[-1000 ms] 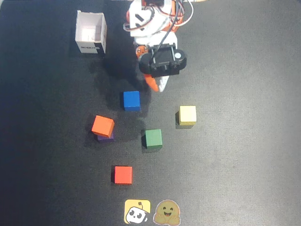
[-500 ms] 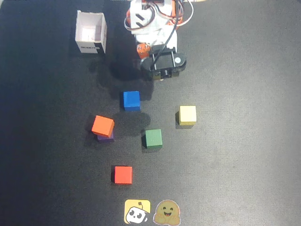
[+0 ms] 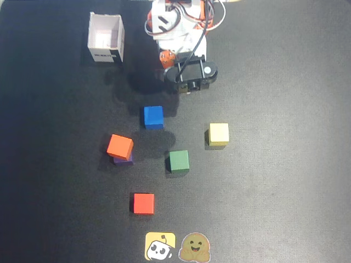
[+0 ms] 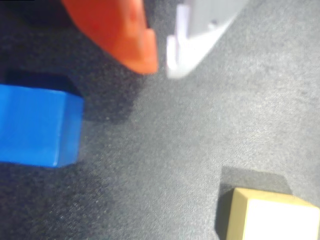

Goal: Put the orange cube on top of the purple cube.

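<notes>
In the overhead view the orange cube [image 3: 120,146] sits on top of the purple cube [image 3: 124,161], turned a little, so only a dark purple sliver shows under its lower right edge. Both are left of centre on the black mat. My gripper [image 3: 171,70] is pulled back near the arm's base at the top, well away from the stack. In the wrist view its orange finger [image 4: 135,45] and white finger [image 4: 187,50] stand almost together, the gripper [image 4: 161,67] shut and empty above the mat. Neither task cube shows in the wrist view.
A blue cube [image 3: 153,116] [image 4: 35,125] lies just below the gripper and a yellow cube [image 3: 219,133] [image 4: 272,215] to its right. A green cube [image 3: 179,161] and a red cube [image 3: 143,203] lie lower. An open white box [image 3: 106,38] stands top left.
</notes>
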